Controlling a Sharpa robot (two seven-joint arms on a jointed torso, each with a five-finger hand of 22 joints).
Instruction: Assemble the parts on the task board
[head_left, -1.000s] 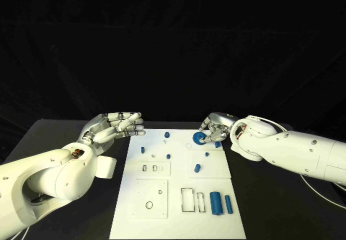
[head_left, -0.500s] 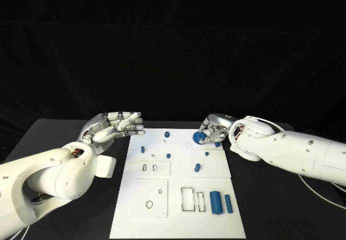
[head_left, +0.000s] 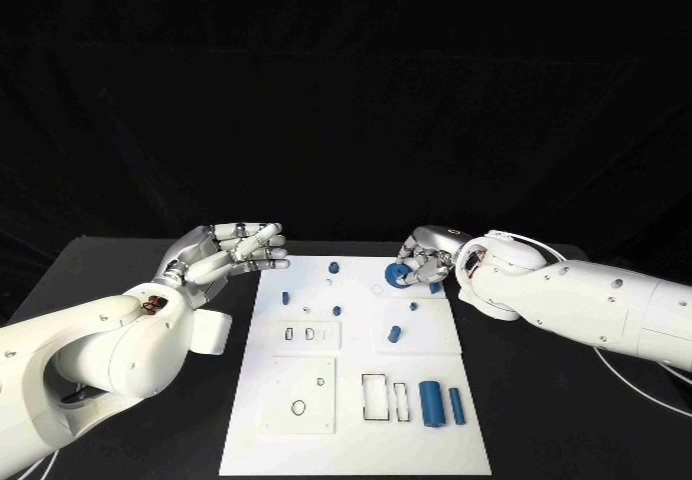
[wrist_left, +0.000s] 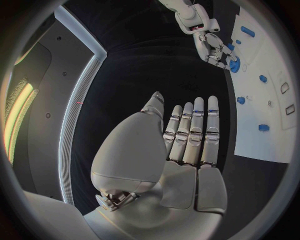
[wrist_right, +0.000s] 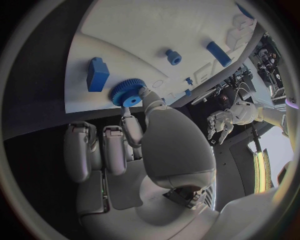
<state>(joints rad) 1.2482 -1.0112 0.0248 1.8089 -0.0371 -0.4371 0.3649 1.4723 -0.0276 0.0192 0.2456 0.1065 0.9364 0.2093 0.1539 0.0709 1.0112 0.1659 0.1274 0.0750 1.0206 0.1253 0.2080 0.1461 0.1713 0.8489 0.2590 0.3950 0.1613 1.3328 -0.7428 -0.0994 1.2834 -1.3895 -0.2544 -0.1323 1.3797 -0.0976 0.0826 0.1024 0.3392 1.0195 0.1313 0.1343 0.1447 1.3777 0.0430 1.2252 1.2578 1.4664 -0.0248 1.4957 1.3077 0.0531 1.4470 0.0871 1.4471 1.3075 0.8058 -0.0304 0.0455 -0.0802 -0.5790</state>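
Note:
The white task board (head_left: 346, 420) lies in the middle of the black table. My right hand (head_left: 428, 258) hovers over its far right corner and pinches a blue gear (head_left: 395, 275) between thumb and finger; the right wrist view shows the same gear (wrist_right: 127, 93) held just above the board (wrist_right: 144, 30), next to a blue block (wrist_right: 97, 73). My left hand (head_left: 231, 252) hangs beside the board's far left corner, fingers straight and apart, holding nothing; its palm (wrist_left: 187, 145) faces back towards the robot.
Two blue cylinders (head_left: 430, 404) (head_left: 457, 407) lie at the board's near right by rectangular slots. Several small blue pieces (head_left: 333, 268) (head_left: 286, 297) (head_left: 394, 334) stand on the far half. An oval hole (head_left: 299, 408) is near left.
My right hand with the gear has crept slightly down. The left hand has stayed in place.

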